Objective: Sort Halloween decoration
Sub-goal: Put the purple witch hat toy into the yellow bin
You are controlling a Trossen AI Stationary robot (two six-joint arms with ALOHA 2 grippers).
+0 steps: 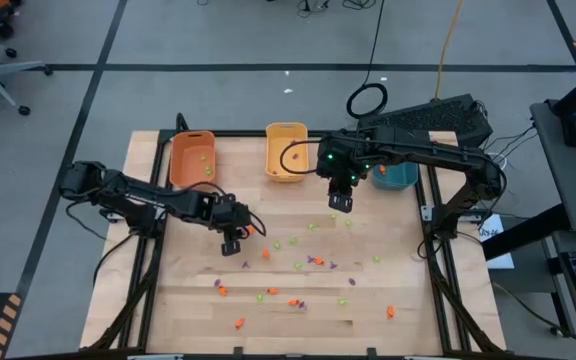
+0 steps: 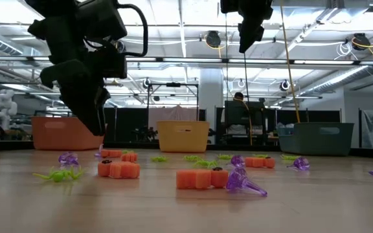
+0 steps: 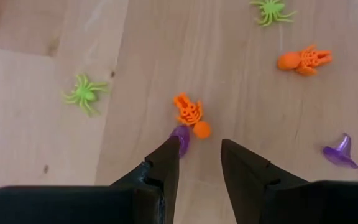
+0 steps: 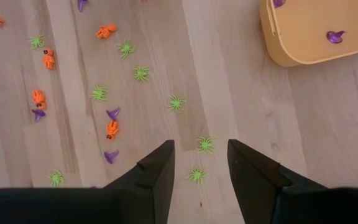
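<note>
Tiny orange, light green and purple trinkets (image 1: pixel 313 262) lie scattered over the wooden table. My left gripper (image 1: pixel 233 243) (image 3: pixel 201 142) is open and low over the table's left middle. An orange skeleton trinket (image 3: pixel 190 115) lies just ahead of its fingertips, and a purple trinket (image 3: pixel 180 135) lies partly behind one finger. My right gripper (image 1: pixel 341 203) (image 4: pixel 201 144) is open and raised, in front of the gap between the yellow and teal bins. Green spiders (image 4: pixel 205 144) lie on the table far below it. In the low view the left gripper (image 2: pixel 99 126) hangs near the table and the right gripper (image 2: pixel 247 39) is high up.
Three bins stand along the far edge: orange (image 1: pixel 191 158) with green pieces inside, yellow (image 4: pixel 322 37) with purple pieces inside, and teal (image 1: pixel 400 176). More trinkets lie near the left gripper: a green spider (image 3: pixel 82 93), an orange piece (image 3: pixel 303 60) and a purple hat (image 3: pixel 339 152).
</note>
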